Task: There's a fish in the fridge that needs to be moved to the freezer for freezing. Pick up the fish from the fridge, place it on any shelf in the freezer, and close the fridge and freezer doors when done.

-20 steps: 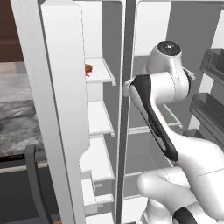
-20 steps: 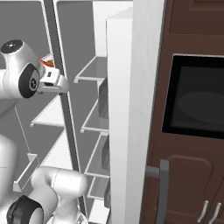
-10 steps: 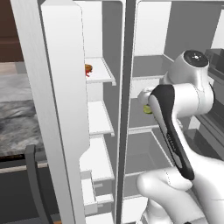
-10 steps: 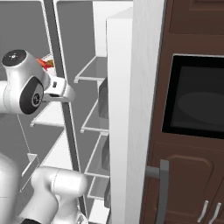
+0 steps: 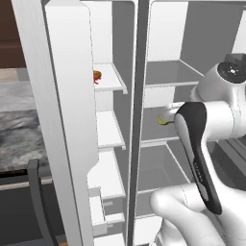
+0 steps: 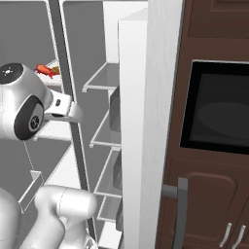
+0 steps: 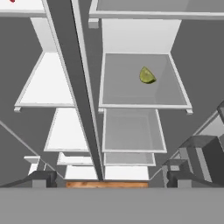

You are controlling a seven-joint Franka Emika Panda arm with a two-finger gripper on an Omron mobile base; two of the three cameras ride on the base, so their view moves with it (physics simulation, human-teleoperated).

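Open fridge (image 5: 192,72) and freezer (image 5: 108,134), probably wood floor (image 7: 105,185).

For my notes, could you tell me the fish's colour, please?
Red-orange; the fish shows best in the right base view.

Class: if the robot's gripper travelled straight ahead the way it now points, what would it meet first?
Probably the divider between freezer and fridge, or the fridge shelf beside it holding the yellow-green fruit; depth is unclear. The open gripper holds nothing.

light: even, bright, no clear source | shadows: faint (soft grey shading) | glare: none; focus: sharp, pixel-coarse
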